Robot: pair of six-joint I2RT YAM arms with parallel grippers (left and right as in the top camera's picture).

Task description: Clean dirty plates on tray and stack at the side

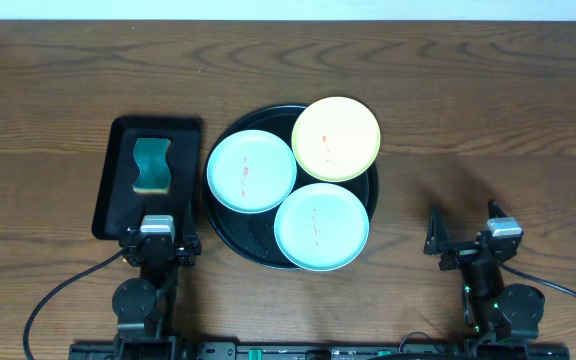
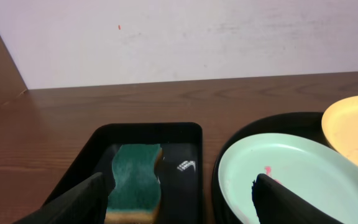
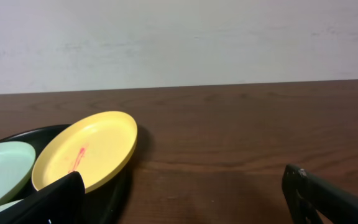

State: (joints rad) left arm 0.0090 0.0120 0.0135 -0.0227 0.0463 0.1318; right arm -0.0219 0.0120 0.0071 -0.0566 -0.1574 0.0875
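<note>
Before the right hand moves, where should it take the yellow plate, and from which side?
Grip the yellow plate by its far right edge. That edge overhangs the round black tray and sits tilted up off the table, so a finger can probably slip under it. Bring the right hand in from the right; the near and left sides lie close to the mint plates.

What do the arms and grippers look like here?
Both arms are black with round joints. The left gripper and right gripper have black fingers and a grey wrist block. Black cables loop from each base; green lights on the right.
</note>
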